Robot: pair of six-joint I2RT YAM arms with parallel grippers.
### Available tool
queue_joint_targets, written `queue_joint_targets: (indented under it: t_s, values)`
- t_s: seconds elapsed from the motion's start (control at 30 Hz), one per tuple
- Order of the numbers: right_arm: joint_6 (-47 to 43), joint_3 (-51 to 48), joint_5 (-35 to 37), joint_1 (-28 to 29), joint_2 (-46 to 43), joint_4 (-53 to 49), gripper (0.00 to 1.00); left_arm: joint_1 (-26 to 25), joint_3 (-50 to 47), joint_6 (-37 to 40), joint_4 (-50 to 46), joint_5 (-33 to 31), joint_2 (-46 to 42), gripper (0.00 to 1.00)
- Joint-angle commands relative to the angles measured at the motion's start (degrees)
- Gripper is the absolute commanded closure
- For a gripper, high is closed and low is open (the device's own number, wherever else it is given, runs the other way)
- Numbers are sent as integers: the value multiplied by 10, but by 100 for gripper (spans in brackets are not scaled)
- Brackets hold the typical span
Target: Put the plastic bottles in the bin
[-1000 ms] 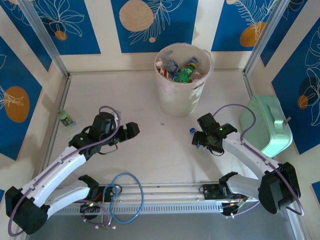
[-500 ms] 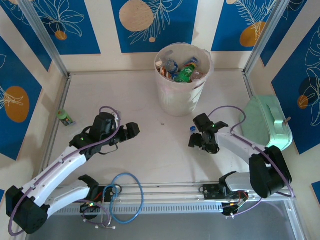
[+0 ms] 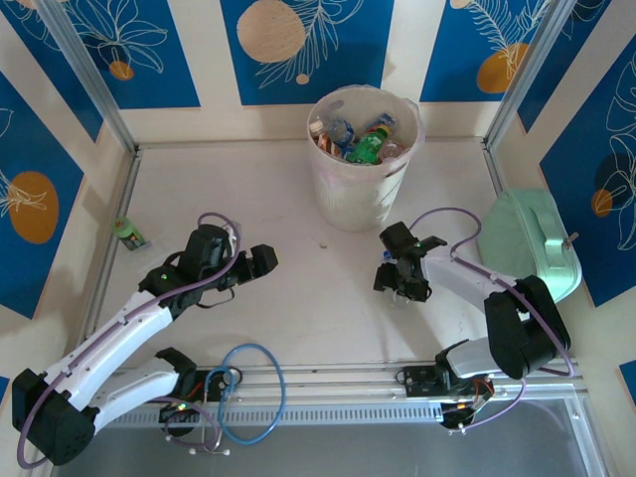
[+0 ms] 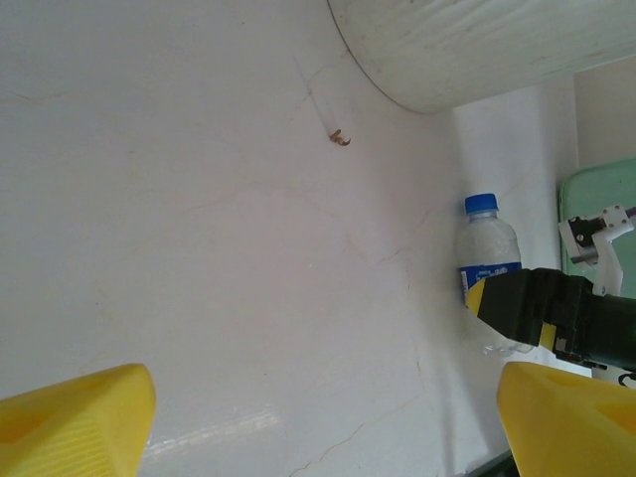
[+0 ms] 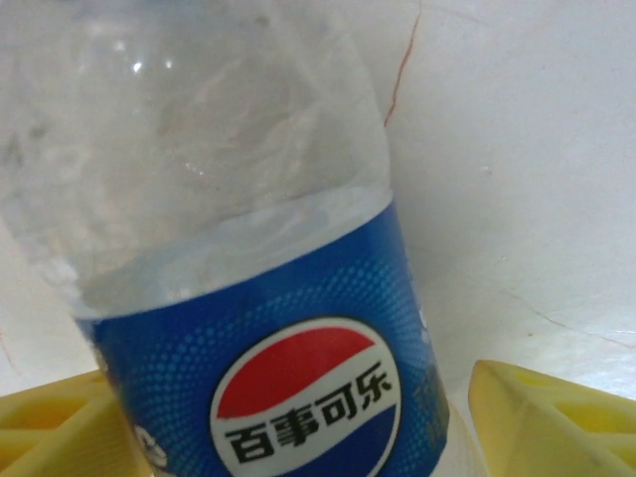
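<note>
Where the right gripper [image 3: 397, 279] bends down to the pale, faintly veined tabletop [image 4: 199, 258], a small clear plastic bottle with a blue cap [image 4: 487, 260] lies between its blocky yellow plastic fingers [image 5: 545, 415]. Seen close, the bottle's upper wall is thin, cloudy and dented. A glossy blue wrap label [image 5: 298, 368] with a red, white and blue roundel and black Chinese characters circles its middle. The jaws are parted around the bottle. A strip of table shows between the label and one finger, while on the other side bottle and finger overlap, so contact there cannot be judged. Nothing is clamped.

The left gripper [image 4: 323, 427] hangs over bare table well to the left, its two rounded yellow fingertips [image 4: 75, 417] spread wide with nothing between them. From its camera the bottle shows side-on, its cap end toward the bin.

The large round pale pink-beige bin [image 3: 350, 199] narrows toward its base, with a crinkled translucent liner folded over its rim. It stands at the back centre of the table, near the bottle. Inside it is a heap of plastic bottles [image 3: 364, 141], clear and green, with blue and red labels. Another small green bottle [image 3: 129, 235] lies well apart, near the left wall. A smooth mint-green box with rounded corners [image 3: 527, 243] sits at the table's right edge.
</note>
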Motion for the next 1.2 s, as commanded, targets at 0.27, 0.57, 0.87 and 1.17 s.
queue_joint_targets:
  t_s: [0.27,0.57,0.87,1.17]
  values:
    - [-1,14,-16,2,6,-10,34,8,-4,-6,-1,0,-6,11]
    - [9,1,-12,9,-37,-22,44,9,-6,-8,5,-1,-3,11]
    - [25,-16,-23,32,-148,-49,50,9,-12,-12,14,5,8,11]
    - [30,-3,-49,53,-301,-109,52,8,-16,-19,21,11,13,11]
